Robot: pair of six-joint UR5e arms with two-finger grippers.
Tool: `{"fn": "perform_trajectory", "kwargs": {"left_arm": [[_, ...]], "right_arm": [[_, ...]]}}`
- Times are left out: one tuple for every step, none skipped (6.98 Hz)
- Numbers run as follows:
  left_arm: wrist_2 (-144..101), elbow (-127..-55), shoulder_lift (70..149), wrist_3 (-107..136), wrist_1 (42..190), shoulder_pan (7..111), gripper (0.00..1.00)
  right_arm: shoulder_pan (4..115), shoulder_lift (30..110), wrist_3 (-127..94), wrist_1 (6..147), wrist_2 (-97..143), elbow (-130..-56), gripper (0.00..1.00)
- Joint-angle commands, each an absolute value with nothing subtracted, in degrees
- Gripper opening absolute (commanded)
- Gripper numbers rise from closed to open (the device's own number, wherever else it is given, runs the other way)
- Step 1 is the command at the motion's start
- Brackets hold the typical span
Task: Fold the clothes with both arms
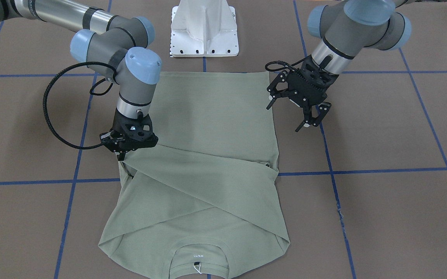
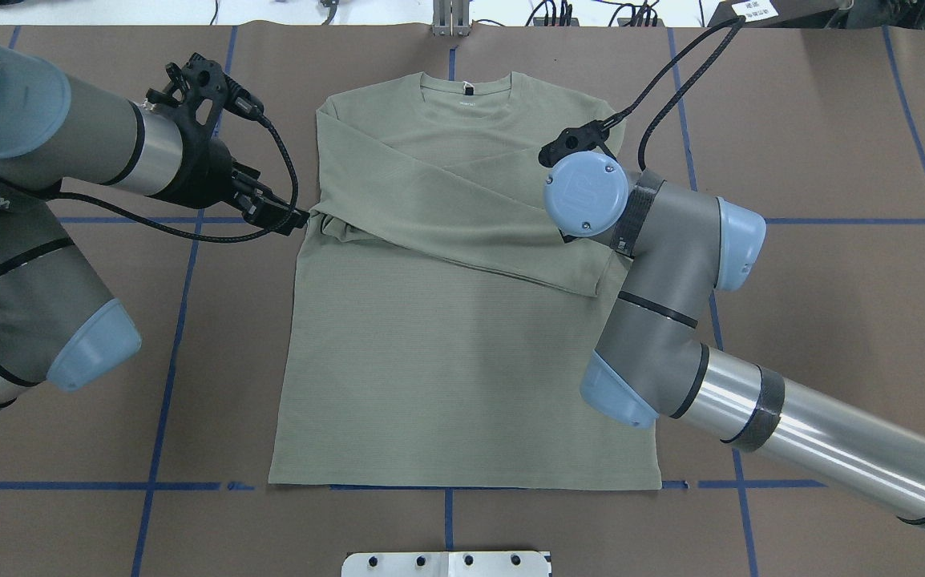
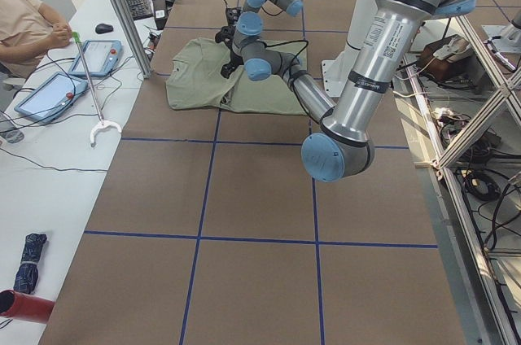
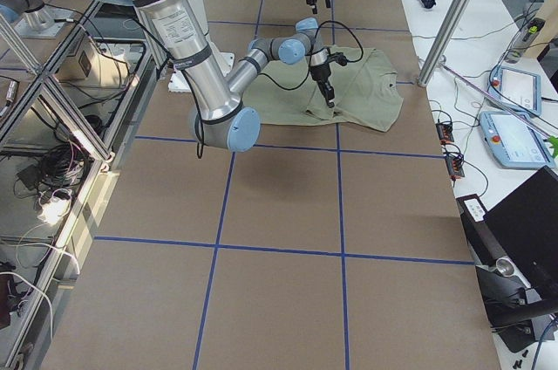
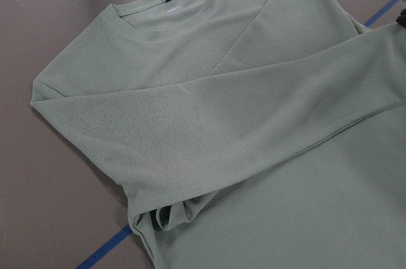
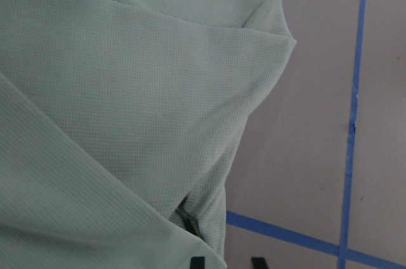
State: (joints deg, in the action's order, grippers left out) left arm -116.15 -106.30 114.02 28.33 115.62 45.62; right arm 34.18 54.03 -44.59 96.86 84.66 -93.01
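Note:
The sage-green shirt (image 1: 208, 116) lies flat on the brown table with its collar away from the robot, and it also shows in the overhead view (image 2: 446, 361). Both sleeves are folded across the chest and cross each other. My left gripper (image 1: 285, 117) is open and empty, raised just off the shirt's side edge near one sleeve end (image 2: 326, 226). My right gripper (image 1: 122, 157) points down at the other sleeve's cuff. In the right wrist view its fingertips (image 6: 196, 261) stand a little apart and straddle the sleeve's edge. The overhead view hides it under the wrist.
The white pedestal base (image 1: 204, 27) stands just behind the shirt's hem. Blue tape lines (image 1: 363, 170) cross the brown table cover. A seated operator (image 3: 24, 28) and tablets (image 3: 98, 56) are at a side table beyond the collar end.

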Motion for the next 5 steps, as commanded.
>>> {"fn": "perform_trajectory", "kwargs": {"left_arm": [[-115.84,-106.44,114.00,28.48,115.40,45.53,1.00],[-115.14,-106.70,112.60,30.91,115.40,45.44,1.00],[-112.35,-108.44,111.98,39.03,115.40,44.05,1.00],[-107.89,-112.11,109.01,44.07,115.31,40.29,1.00],[-106.80,-116.06,105.85,48.12,115.40,38.25,1.00]], "right_arm": [[35.33,55.36,-49.80,92.12,93.37,-96.47,1.00],[35.07,60.16,-56.97,92.20,93.95,-104.68,1.00],[34.63,64.73,-62.26,92.11,97.44,-111.20,1.00],[33.32,68.34,-70.75,91.94,99.04,-116.40,1.00],[30.35,71.77,-79.45,87.84,98.53,-120.63,1.00]]}}
